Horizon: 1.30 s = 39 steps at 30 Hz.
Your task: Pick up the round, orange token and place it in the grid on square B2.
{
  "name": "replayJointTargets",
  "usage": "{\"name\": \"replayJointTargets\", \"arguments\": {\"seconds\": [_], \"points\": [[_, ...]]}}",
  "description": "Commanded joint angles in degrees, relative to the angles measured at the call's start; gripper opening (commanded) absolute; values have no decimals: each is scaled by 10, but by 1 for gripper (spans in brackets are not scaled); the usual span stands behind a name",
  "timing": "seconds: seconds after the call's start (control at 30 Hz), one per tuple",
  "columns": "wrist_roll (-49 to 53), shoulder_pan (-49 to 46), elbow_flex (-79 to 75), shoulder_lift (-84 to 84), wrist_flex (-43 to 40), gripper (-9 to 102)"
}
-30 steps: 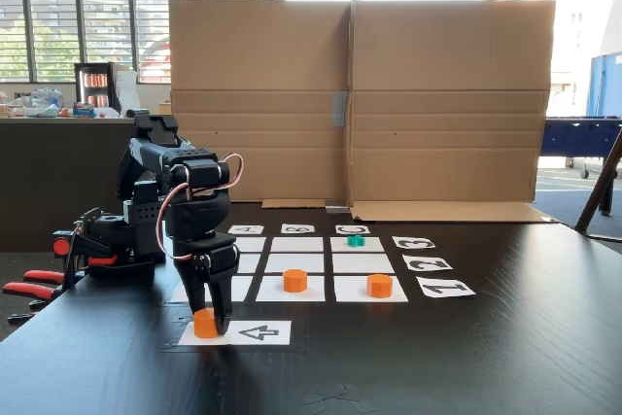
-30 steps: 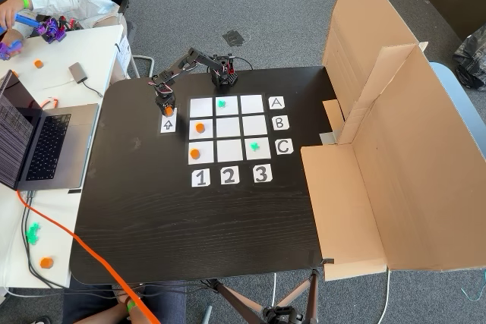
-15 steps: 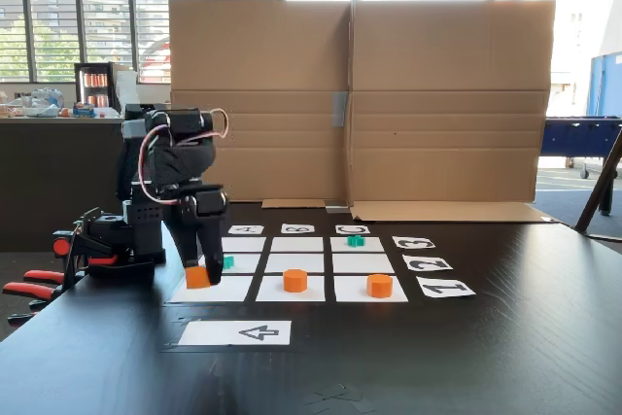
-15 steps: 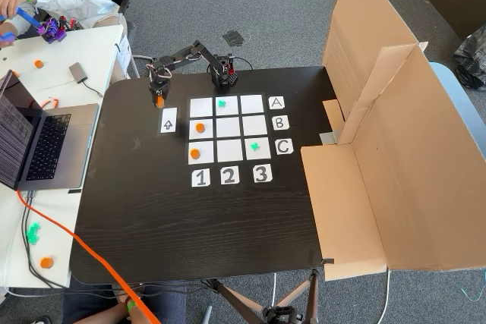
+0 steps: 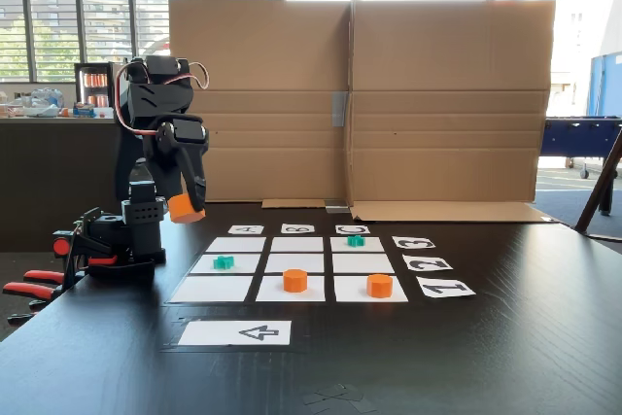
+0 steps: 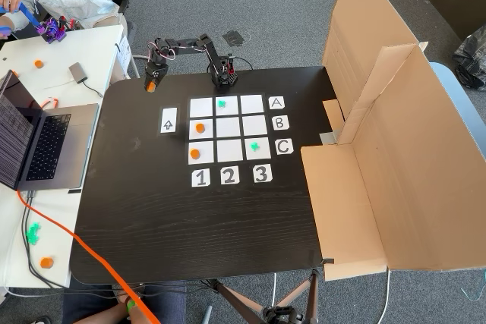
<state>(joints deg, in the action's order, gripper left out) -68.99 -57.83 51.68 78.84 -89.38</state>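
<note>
The jaws (image 5: 185, 207) clamp the round, orange token (image 5: 183, 208), a short flat-topped cylinder, aloft.

Cardboard screen (image 5: 360, 99) behind black table (image 6: 190, 225); bright windows (image 5: 87, 17) left; grey carpet (image 6: 250, 5).

One fixed view sits low at table height, close, facing the cardboard wall (image 5: 360, 104). Another looks down from high above. Both share the grid (image 6: 228, 128).
</note>
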Motion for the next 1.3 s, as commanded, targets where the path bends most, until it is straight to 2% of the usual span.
{"name": "replayJointTargets", "arguments": {"seconds": [0.0,0.23,0.43,0.6,0.83,1.07,1.17,1.27], "points": [[-6,-7,-26,38,-4,-1],[3,4,-12,43,-4,-1],[14,83,54,83,-4,-1],[10,225,168,155,-3,-1],[-56,472,259,254,-4,-1],[-108,687,323,229,-5,-1],[-140,756,341,189,-5,-1],[-176,778,345,165,-5,-1]]}}
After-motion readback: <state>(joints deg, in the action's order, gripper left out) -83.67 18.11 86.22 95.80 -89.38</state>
